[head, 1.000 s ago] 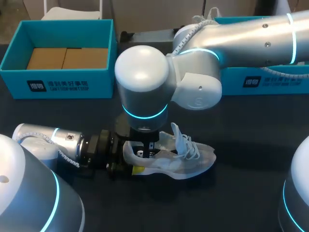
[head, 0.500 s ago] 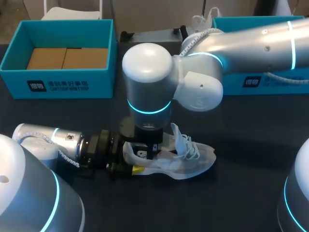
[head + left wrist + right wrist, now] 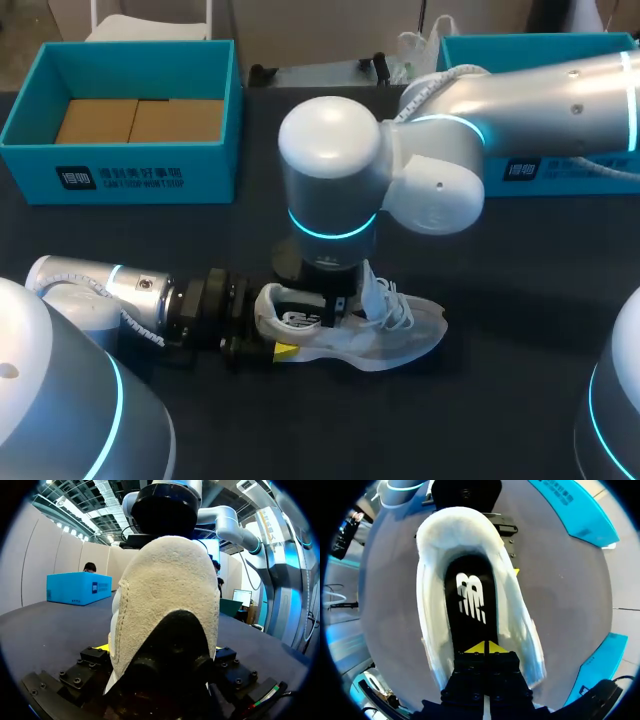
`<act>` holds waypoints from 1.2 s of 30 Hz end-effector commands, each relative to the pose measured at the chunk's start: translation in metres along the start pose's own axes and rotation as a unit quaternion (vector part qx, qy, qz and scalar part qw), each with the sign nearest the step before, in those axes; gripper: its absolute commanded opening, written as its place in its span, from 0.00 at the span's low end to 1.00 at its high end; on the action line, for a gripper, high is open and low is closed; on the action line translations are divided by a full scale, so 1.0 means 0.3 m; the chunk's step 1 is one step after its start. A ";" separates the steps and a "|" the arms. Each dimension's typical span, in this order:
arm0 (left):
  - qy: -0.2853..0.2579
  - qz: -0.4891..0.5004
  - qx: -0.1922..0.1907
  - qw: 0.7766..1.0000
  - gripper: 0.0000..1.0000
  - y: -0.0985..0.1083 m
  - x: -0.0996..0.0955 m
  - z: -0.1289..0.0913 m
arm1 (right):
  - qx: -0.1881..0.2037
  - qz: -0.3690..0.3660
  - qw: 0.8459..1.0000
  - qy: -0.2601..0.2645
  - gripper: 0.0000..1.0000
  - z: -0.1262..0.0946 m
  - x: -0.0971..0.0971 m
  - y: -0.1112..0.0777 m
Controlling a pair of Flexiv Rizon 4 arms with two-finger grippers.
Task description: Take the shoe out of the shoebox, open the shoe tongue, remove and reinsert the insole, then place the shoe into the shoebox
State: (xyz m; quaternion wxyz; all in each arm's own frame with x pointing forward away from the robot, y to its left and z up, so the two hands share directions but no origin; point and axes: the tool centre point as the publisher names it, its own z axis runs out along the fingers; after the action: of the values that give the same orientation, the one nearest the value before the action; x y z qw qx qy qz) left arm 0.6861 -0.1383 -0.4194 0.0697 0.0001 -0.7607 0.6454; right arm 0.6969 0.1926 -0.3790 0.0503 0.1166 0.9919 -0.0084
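Over the last second the right arm (image 3: 330,190) slides along the shoe (image 3: 390,335) from the heel toward the laces. The heel opening, covered by the wrist a moment ago, now shows in the head view. The shoe itself does not shift. It lies on its sole on the tabletop (image 3: 520,290), near the front and well apart from both boxes.

The left claw (image 3: 270,340) grips the shoe at the heel, one finger on each side. The right claw (image 3: 484,648) is down inside the opening with its yellow tips closed together. The tips rest on the black insole (image 3: 470,600), which lies flat along the bottom. Whether they pinch it or only press on it cannot be told. Judging by this, the insole step is in hand, and returning the shoe to a box is not yet done.

The open blue shoebox (image 3: 120,175) at the far left holds only brown cardboard (image 3: 140,120) on its floor. A second blue box (image 3: 560,170) stands at the far right behind the right arm, which hides its inside.
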 end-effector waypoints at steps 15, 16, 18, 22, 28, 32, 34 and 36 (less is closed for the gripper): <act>-0.001 0.000 0.001 1.000 0.00 0.001 0.002 0.000 | -0.023 -0.004 0.999 0.028 0.25 0.052 -0.022 -0.011; -0.001 0.000 0.001 1.000 0.00 0.001 0.002 0.000 | -0.023 -0.006 0.999 0.030 0.25 0.057 -0.017 -0.007; -0.001 0.000 0.001 1.000 0.00 0.001 0.002 0.000 | -0.024 -0.008 0.999 0.035 0.25 0.068 -0.011 -0.004; -0.001 0.000 0.001 1.000 0.00 0.001 0.002 0.000 | -0.025 -0.009 0.999 0.039 0.29 0.079 -0.004 0.003; -0.001 0.000 0.001 1.000 0.00 0.001 0.002 0.000 | -0.030 -0.024 0.999 0.036 0.34 0.094 0.000 0.024; -0.001 0.000 0.001 1.000 0.00 0.001 0.002 0.000 | -0.028 -0.027 0.998 0.048 0.36 0.117 0.002 0.030; -0.001 0.000 0.001 1.000 0.00 0.001 0.002 0.000 | -0.024 -0.031 0.997 0.062 0.37 0.130 0.010 0.031; -0.001 0.000 0.001 1.000 0.00 0.001 0.002 0.000 | -0.018 -0.033 0.996 0.079 0.36 0.144 0.023 0.029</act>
State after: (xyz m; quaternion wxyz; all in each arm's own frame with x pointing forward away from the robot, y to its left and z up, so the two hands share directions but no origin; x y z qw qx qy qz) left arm 0.6856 -0.1379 -0.4206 0.0697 0.0002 -0.7609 0.6451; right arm 0.6950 0.1969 -0.4074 -0.0106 0.0859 0.9960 0.0209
